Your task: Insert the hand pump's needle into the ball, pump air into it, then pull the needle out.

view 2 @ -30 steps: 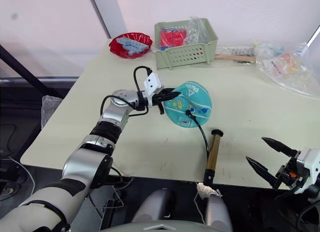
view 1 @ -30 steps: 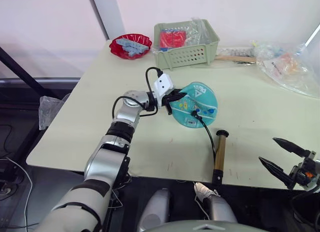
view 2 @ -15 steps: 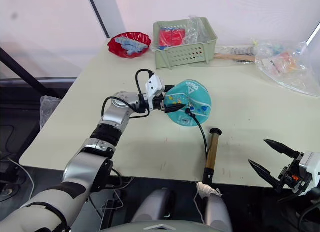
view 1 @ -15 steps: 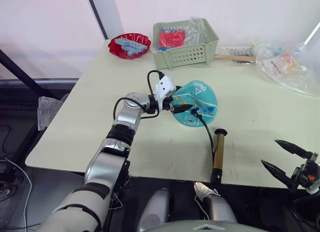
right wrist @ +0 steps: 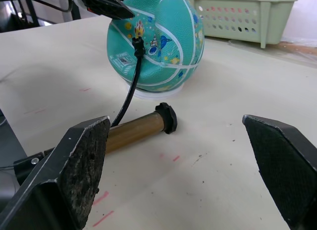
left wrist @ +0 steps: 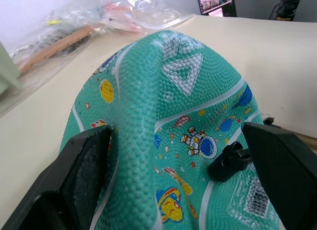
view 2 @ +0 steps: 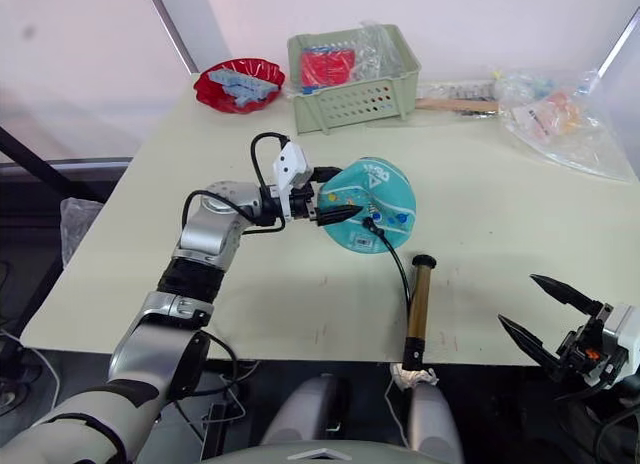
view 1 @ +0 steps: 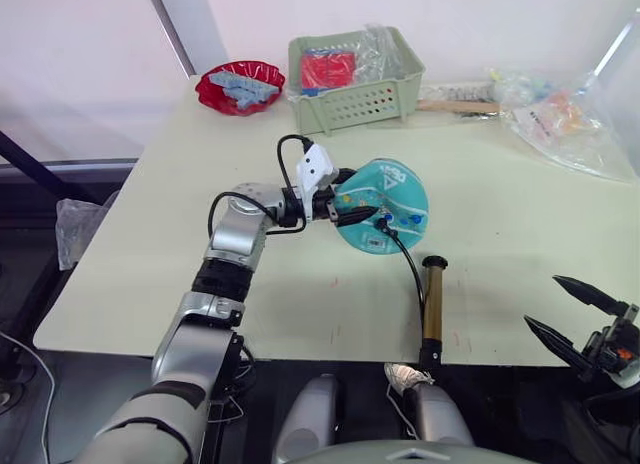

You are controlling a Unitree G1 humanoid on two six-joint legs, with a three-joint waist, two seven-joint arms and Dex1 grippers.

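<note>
The ball (view 1: 381,206) sits saggy on the worktop (view 1: 520,224), a raised fold of its skin between the open fingers of the left claw (view 1: 347,206); the needle (left wrist: 229,162) fitting is seated in the ball just beside that claw, its black hose (view 1: 408,264) curving away to the hand pump (view 1: 433,302), which lies flat between the ball and the right claw (view 1: 572,312); the right claw is spread wide, holding nothing, well apart from the pump and beyond the worktop's near edge.

Risks, as I judge them: the soft fold could slip from the left claw and let the ball roll, tugging the needle sideways or out; the right claw, reaching for the pump, could drag the hose and unseat the fitting; lifting the pump by the barrel and not the handle could leave no way to stroke it.

Count: one ball; one pump with one hose and needle; two claws; beyond the left claw, one green basket (view 1: 352,86) and one red bowl (view 1: 239,89); beyond the right claw, a heap of clear plastic bags (view 1: 560,124), number unclear.
</note>
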